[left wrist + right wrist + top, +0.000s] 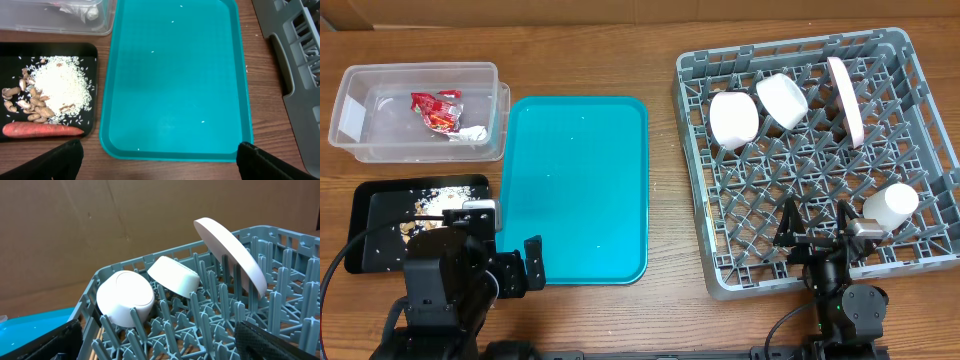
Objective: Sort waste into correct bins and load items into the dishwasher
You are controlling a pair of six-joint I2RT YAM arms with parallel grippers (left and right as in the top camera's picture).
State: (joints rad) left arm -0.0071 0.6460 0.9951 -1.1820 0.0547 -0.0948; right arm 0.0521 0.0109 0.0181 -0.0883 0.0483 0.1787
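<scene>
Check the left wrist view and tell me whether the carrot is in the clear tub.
No, the carrot lies in the black tray, beside the rice and nut scraps.

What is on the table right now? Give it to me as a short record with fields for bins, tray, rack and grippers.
clear tub: red wrapper, white paper wad
black tray: carrot, rice and beige scraps
teal tray: a few stray grains
dish rack: bowl, second bowl, plate on edge, cup
left gripper: open, holding nothing, at the teal tray's near edge
right gripper: open, holding nothing, over the rack's near edge
</scene>
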